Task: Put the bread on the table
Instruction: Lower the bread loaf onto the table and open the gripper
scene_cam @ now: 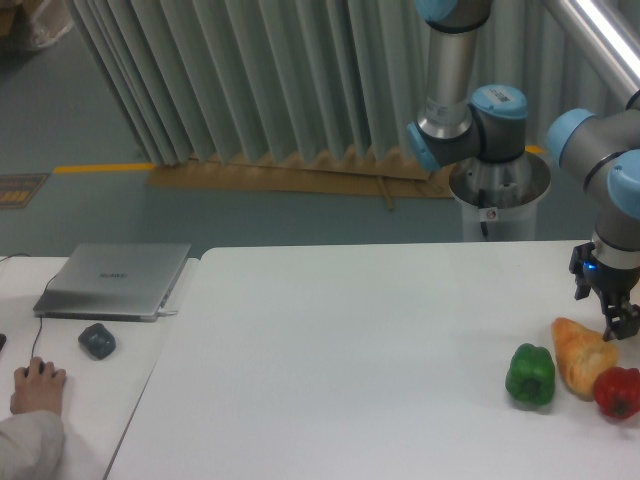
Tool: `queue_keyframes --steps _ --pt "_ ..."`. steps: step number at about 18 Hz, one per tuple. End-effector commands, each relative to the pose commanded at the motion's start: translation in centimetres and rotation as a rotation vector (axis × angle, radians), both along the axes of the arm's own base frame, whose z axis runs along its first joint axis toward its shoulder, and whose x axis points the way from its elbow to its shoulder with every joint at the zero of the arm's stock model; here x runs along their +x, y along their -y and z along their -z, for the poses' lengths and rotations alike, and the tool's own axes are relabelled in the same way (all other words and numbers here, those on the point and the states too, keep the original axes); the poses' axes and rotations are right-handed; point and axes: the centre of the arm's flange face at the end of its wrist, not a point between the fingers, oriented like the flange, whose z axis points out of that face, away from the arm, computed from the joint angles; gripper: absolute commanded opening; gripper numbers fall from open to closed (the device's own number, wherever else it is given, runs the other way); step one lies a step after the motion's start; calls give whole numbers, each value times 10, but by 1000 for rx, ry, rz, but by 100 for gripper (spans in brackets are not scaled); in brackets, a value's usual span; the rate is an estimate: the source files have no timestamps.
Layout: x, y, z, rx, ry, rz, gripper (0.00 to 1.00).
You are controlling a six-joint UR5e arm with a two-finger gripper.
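Presently, at the right edge of the frame: black two-finger gripper on a grey-and-blue arm, jaws apart and holding nothing, poised well above the loaf.

Item, small golden-brown elongated bread: lies on the large plain white table at lower right, between the glossy green pepper and the glossy red pepper. It looks to be touching the red one and just beside the green.

Risk, as judged: low; the loaf sits well below the fingers, so a sideways retreat would clear it, as would a straight lift.

Surface: matt white top with rounded corners.

Surroundings: smaller white desk at lower left carrying a closed silver laptop, a dark grey lump, and a person's hand. Behind, a pleated grey curtain over a blue-grey floor.
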Motion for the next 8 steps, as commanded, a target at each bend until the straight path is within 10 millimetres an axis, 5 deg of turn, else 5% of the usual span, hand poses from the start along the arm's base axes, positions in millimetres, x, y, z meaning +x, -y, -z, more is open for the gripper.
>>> queue_keyframes --steps 8 --pt "-2 0 -15 -28 -48 1 100"
